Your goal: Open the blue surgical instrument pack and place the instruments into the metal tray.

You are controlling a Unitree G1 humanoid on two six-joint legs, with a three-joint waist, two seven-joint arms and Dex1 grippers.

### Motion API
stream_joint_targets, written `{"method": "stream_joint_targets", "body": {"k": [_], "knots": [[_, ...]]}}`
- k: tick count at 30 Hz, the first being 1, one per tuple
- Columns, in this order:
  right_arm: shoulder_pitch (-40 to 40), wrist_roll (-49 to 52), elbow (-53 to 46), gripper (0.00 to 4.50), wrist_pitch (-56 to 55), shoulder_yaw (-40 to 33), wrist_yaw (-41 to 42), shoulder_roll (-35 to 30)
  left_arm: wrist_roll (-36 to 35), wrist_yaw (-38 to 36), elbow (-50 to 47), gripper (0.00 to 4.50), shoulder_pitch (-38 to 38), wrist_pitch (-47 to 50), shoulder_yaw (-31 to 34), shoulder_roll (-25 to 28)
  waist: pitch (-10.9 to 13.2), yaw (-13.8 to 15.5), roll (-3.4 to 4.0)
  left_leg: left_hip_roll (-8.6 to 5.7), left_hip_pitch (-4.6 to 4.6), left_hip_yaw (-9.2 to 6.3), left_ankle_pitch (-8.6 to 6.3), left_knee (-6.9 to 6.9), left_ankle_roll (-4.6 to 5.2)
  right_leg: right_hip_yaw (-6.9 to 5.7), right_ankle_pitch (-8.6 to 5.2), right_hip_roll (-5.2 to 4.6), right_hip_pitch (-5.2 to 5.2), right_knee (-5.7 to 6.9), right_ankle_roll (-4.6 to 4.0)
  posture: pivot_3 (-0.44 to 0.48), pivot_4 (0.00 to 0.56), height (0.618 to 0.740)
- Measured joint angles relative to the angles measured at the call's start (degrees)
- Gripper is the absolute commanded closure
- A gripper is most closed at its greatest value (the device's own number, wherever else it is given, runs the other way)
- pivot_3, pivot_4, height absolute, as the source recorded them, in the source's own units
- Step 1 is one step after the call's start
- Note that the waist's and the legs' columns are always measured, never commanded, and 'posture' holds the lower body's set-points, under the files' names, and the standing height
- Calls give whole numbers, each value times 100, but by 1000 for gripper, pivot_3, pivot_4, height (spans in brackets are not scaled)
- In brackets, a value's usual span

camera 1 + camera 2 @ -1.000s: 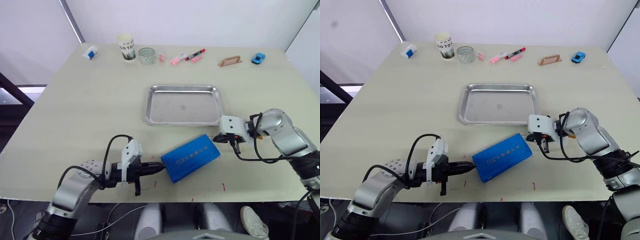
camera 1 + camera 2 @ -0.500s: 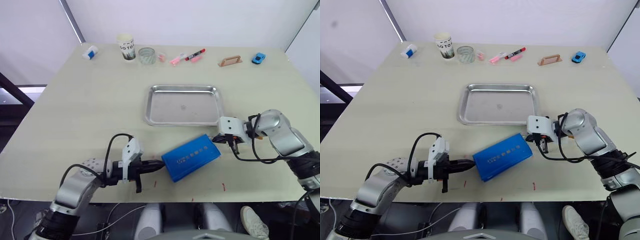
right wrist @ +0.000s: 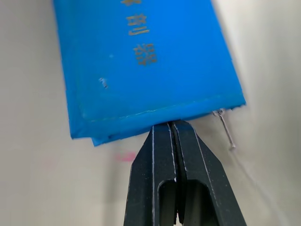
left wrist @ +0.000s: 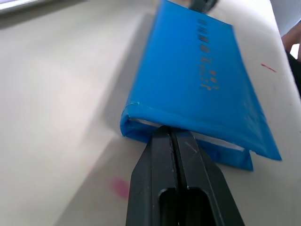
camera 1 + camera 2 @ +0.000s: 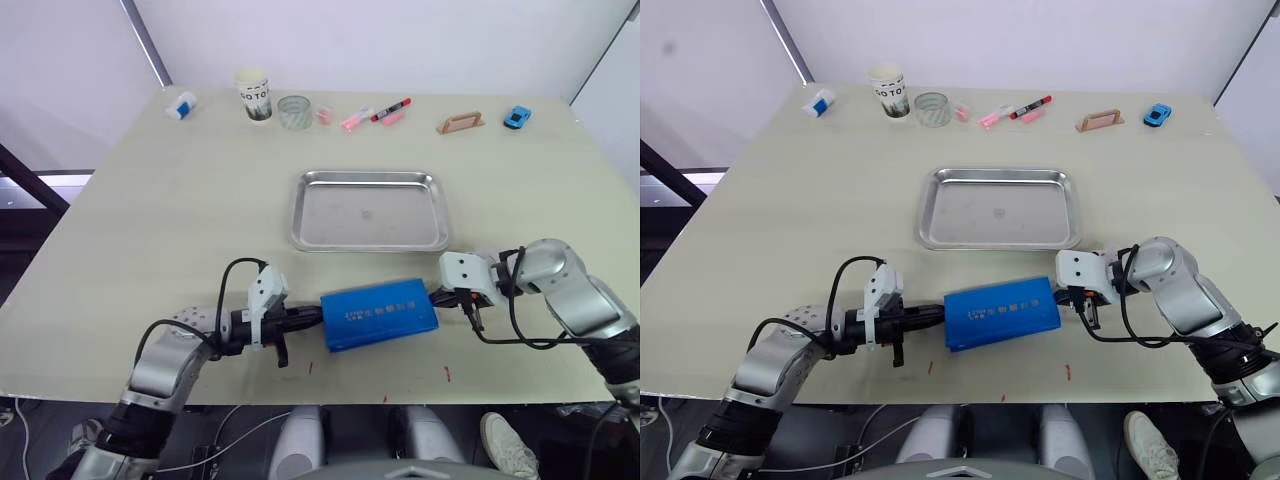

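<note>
A: Head views first. Where is the blue surgical instrument pack (image 5: pixel 380 314)?

B: Closed and lying flat near the front edge of the counter (image 5: pixel 150 210), lettering up. It sits just in front of the metal tray (image 5: pixel 369 209), apart from it. The tray's floor is bare steel.

A: And the arms?

B: The left tool (image 5: pixel 312 320) is at the pack's left end and the right tool (image 5: pixel 440 297) at its right end, so the pack lies between them. Along the far edge stand a paper cup (image 5: pixel 253 94), a glass (image 5: pixel 294 111), some pink and red marker pens (image 5: pixel 375 113), a small tan holder (image 5: pixel 460 122), a blue toy car (image 5: pixel 517 116) and a white and blue item (image 5: pixel 181 104).

A: Left wrist view?

B: The left tool's two black fingers (image 4: pixel 157 165) are pressed together with no gap between them. Their tips meet the pack's end at the pale seam between its two blue layers. Whether they pinch any fabric, I cannot tell. A pink mark (image 4: pixel 121 187) shows on the counter beside the fingers.

A: Right wrist view?

B: The right tool's fingers (image 3: pixel 162 155) are likewise closed flat against each other, tips touching the pack's edge. No clear hold on it is visible. A thin metal zip pull (image 3: pixel 225 127) hangs from the pack's corner just beside the fingertips, free of them. A faint pink smudge (image 3: pixel 123 156) lies on the counter nearby.
</note>
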Motion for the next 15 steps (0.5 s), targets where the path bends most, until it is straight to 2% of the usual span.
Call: {"method": "stream_joint_targets", "body": {"k": [15], "knots": [[24,-88,73,4500,-143,-21,-243,59,463,-444,1157,4479,-821,-790,-94,-256,-5,7,2,-1,1,-1,0,7,0,0,0,2,3,5,1,0,150,740]]}}
